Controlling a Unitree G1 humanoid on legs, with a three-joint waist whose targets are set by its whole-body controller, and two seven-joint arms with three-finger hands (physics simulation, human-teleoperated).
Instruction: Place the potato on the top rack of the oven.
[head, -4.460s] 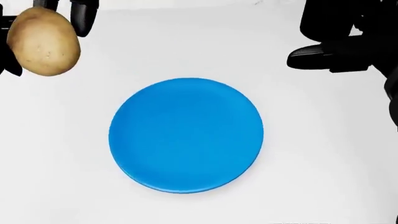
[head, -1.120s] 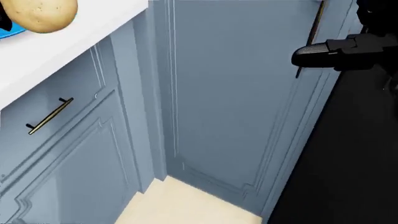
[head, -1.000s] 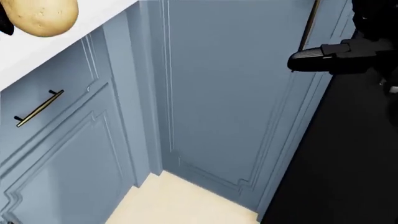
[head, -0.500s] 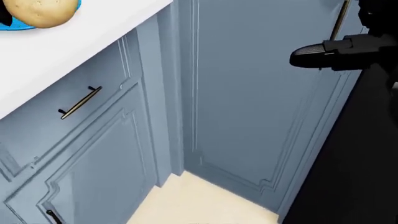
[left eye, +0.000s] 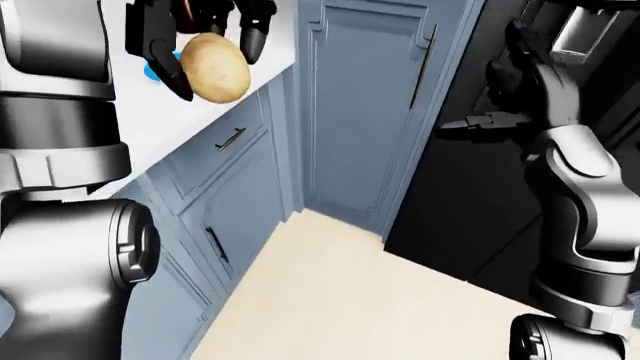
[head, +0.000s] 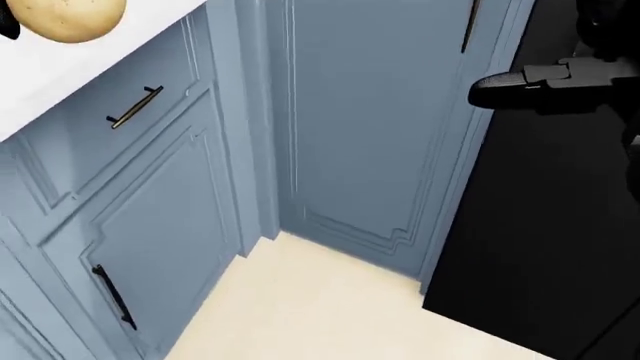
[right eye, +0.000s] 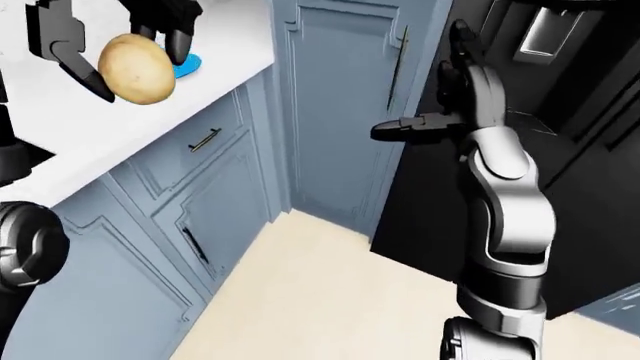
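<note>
The tan potato (left eye: 215, 67) hangs in the air over the white counter's edge (left eye: 205, 112), at the upper left of the eye views. My left hand (right eye: 138, 71) is shut on it, black fingers curled round both sides. In the head view the potato (head: 68, 19) and a bit of one black finger show, in the top left corner. My right hand (right eye: 445, 105) stands open and holds nothing, fingers up and thumb pointing left, before a black appliance front (left eye: 470, 195). I see no oven rack in any view.
A blue plate (right eye: 188, 66) lies on the counter behind the potato. Blue cabinets with dark bar handles (head: 135, 107) run below the counter. A tall blue door (left eye: 360, 112) with a long handle (left eye: 421, 66) fills the corner. Beige floor (head: 320, 307) lies below.
The camera has swung and pulled away: the plate has left the head view, and more lower cabinet and floor show. The potato stays in my left hand and the right hand keeps its pose.
</note>
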